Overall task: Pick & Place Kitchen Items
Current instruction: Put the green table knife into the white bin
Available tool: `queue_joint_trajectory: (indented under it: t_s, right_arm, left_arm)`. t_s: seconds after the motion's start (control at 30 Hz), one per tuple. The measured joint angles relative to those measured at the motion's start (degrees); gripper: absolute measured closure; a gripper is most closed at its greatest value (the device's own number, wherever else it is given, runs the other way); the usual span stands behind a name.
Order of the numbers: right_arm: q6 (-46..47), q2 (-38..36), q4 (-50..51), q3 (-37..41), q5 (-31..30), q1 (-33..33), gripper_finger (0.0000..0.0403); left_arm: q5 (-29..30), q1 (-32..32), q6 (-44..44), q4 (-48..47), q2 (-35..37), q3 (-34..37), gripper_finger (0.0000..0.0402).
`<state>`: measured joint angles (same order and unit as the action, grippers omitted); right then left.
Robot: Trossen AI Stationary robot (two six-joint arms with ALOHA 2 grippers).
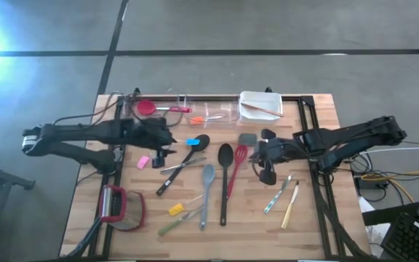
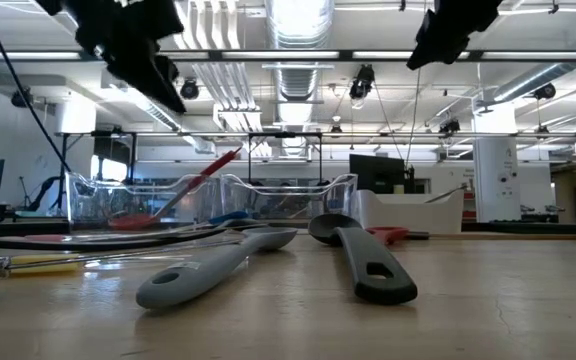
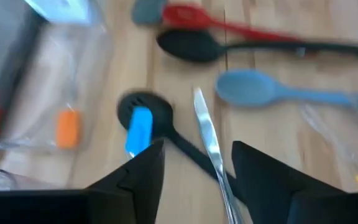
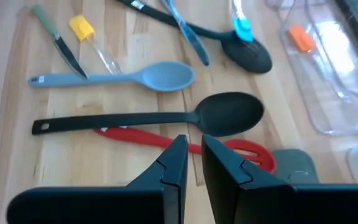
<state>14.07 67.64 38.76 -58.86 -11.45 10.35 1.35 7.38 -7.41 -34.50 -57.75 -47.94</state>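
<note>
Left pincer [image 3: 194, 165] spread and empty above the blue piece [image 3: 139, 129] on a black spoon [image 3: 146, 112], right pincer [image 4: 193, 158] pressed together over the red spatula [image 4: 241, 149], wooden tabletop [image 1: 311, 233].

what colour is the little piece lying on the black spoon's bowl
Bright blue piece on the black spoon, clearest in the left wrist view.

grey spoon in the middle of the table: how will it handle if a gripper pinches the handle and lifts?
The grey spoon is probably fairly light: it looks like one moulded piece with a slim handle. Its matte, rubbery-looking surface suggests decent grip, though possibly some flex. The wide bowl at one end likely makes it sag bowl-down if pinched far along the handle. Lying flat on the wooden table, it seems unlikely to roll.
</note>
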Motion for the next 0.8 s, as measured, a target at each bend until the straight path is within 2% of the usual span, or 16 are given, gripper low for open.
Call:
queue_joint_trajectory:
  t_s: [0.2, 0.43, 0.67, 0.8]
  right_arm:
    - [-0.14, -1.86, 0.28, 0.01, -0.76, 0.0, 0.036]
    - [-0.79, -1.9, 0.37, 0.03, -0.78, 0.0, 0.036]
    - [-0.79, -1.9, 0.37, 0.03, -2.02, -0.04, 0.036]
    - [-1.21, -1.9, 0.37, 0.03, -2.13, -0.04, 0.036]
  left_arm:
    - [-3.4, -3.42, -0.42, -0.31, -5.46, 0.08, 0.0196]
    - [-3.27, -12.98, -1.84, 0.66, -10.54, 0.06, 0.0202]
    - [2.93, -26.14, 2.81, 0.92, -15.69, -4.58, 0.0202]
    - [3.65, -31.38, 3.85, 1.56, -19.04, -7.84, 0.0203]
